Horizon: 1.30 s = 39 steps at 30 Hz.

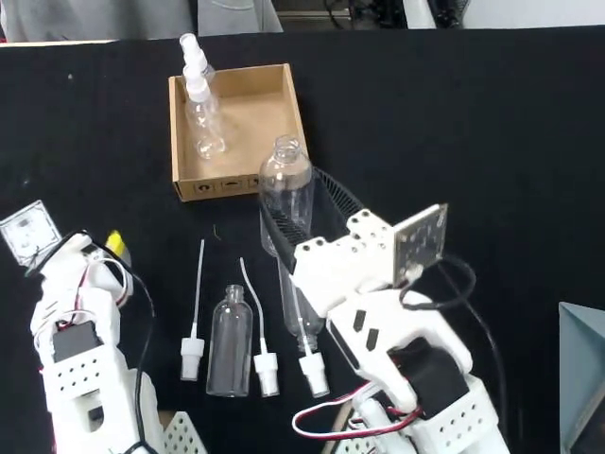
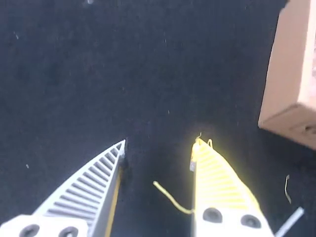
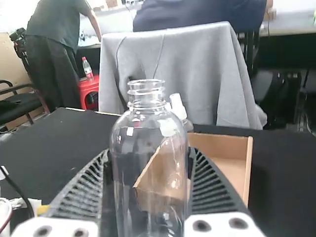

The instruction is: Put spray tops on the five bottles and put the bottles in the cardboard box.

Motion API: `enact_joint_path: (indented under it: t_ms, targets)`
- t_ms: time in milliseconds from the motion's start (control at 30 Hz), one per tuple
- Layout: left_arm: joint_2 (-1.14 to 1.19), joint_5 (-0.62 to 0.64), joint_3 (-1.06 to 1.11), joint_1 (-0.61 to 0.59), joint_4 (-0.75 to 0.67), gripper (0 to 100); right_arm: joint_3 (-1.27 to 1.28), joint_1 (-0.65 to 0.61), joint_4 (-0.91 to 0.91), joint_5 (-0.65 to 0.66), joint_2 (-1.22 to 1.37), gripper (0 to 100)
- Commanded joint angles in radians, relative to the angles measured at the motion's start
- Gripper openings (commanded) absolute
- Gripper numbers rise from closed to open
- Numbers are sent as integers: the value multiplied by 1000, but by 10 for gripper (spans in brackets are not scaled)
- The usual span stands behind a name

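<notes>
The right gripper point(image 3: 148, 163) clamps the clear uncapped plastic bottle point(image 1: 285, 175) upright; a steady vertical hold should ease inserting a white spray top point(image 1: 266, 363). The left gripper point(image 2: 158, 148) gapes apart.

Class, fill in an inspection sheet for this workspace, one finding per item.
Surface: black table.
Job's things: cardboard box holds capped bottles; an open bottle lies among three loose spray tops.
Clutter: grey object at the high view's right edge.
Grippers: left gripper open over the table; right gripper shut on an upright bottle.
Cables: red and white wires on both arms.
Surroundings: grey cloth over a chair.
</notes>
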Motion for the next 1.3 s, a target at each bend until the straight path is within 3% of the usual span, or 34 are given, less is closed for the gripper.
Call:
enact_joint_path:
  t_ms: [0, 133, 233, 333, 600, 1133, 1267]
  targets:
    - [-18, -8, -87, 61, 106, 204, 42, 23, -71, 28, -56, 53]
    - [-18, -74, -99, 105, 137, 205, 85, 34, -118, 23, -65, 53]
    - [-18, -78, -99, 133, 146, 273, 113, 78, -152, 20, -62, 53]
    - [-18, -80, -130, 177, 226, 337, 142, 123, -190, 20, -64, 53]
    - [-9, -107, -248, 292, 443, 332, 203, 175, -261, 20, -64, 53]
    - [0, -187, -203, 335, 448, 331, 216, 175, -261, 26, -64, 53]
    - [100, -189, -232, 335, 442, 331, 216, 175, -261, 26, -64, 53]
